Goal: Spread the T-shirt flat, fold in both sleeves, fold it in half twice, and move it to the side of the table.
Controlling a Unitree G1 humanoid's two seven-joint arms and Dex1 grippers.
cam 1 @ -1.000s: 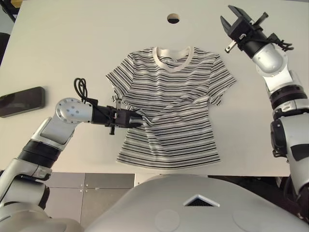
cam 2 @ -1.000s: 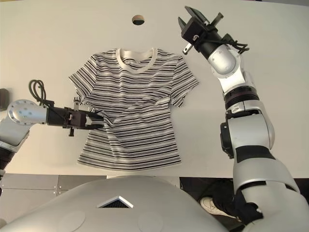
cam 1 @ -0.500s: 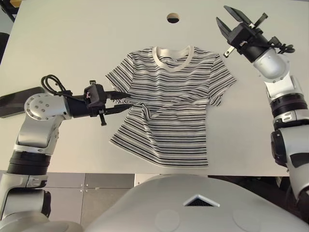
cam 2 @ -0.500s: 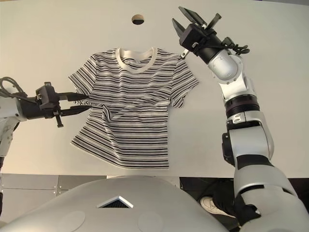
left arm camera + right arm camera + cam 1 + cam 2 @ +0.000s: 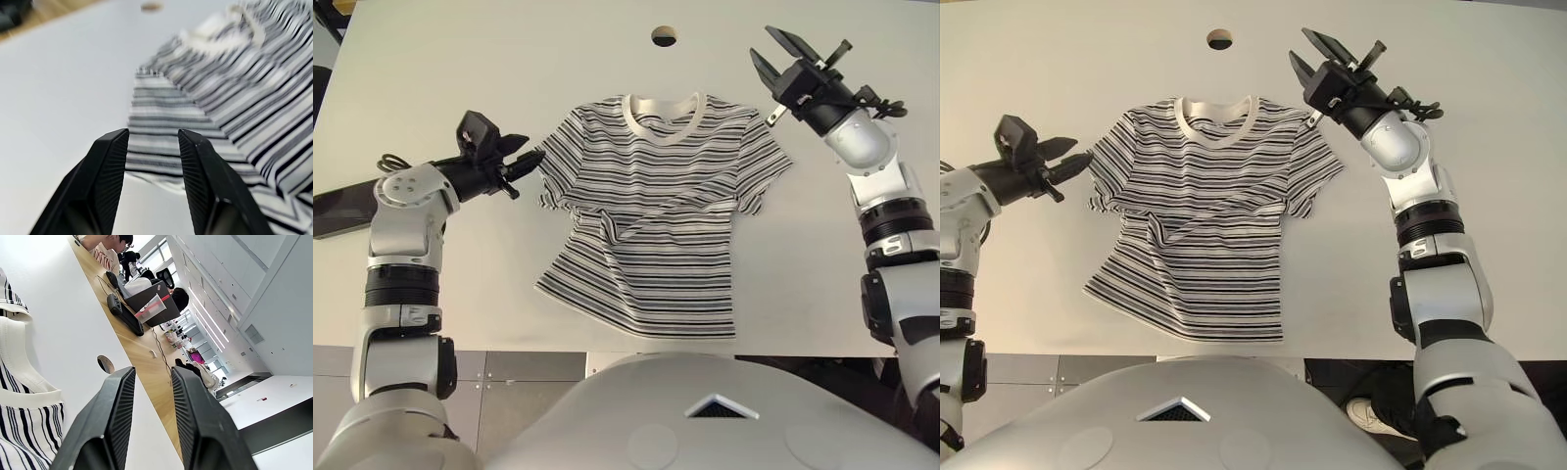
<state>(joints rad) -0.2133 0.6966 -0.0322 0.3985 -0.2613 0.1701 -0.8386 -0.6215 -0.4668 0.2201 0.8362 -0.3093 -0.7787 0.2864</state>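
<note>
A striped T-shirt (image 5: pixel 656 215) lies rumpled at the centre of a white table (image 5: pixel 460 59), collar far. The left gripper (image 5: pixel 530 159), fingers apart, sits just beside its left sleeve. The right gripper (image 5: pixel 771 49), fingers apart, hangs near its right shoulder.

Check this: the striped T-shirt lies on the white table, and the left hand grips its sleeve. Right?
No. The left hand is open beside the sleeve, gripping nothing, as the left wrist view shows. The T-shirt does lie on the table.
</note>
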